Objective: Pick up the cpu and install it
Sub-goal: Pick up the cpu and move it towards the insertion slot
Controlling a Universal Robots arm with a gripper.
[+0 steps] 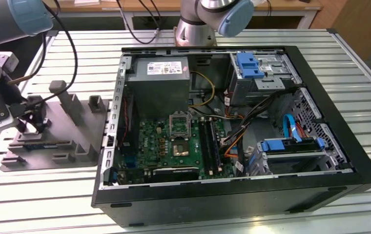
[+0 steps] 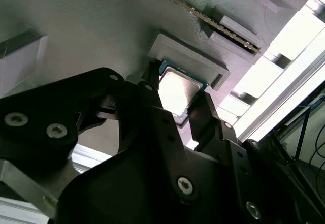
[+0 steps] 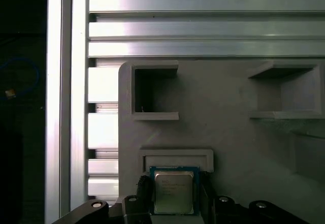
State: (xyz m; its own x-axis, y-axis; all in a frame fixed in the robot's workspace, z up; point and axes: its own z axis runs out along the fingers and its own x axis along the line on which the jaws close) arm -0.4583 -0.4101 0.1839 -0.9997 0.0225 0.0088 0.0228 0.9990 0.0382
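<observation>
The cpu, a small square chip with a pale silvery top and a green edge, lies at a low raised frame on the grey tray. In both wrist views my gripper has its black fingers pressed against two opposite sides of the cpu. In the exterior view the gripper reaches down onto the grey tray at the exterior view's left, outside the computer case. The open socket lies on the green motherboard inside the case, well apart from the gripper.
The open black computer case holds a grey power-supply box, drive cages with blue clips and loose cables. Upright blocks stand on the tray around the gripper. A second arm's base stands behind the case.
</observation>
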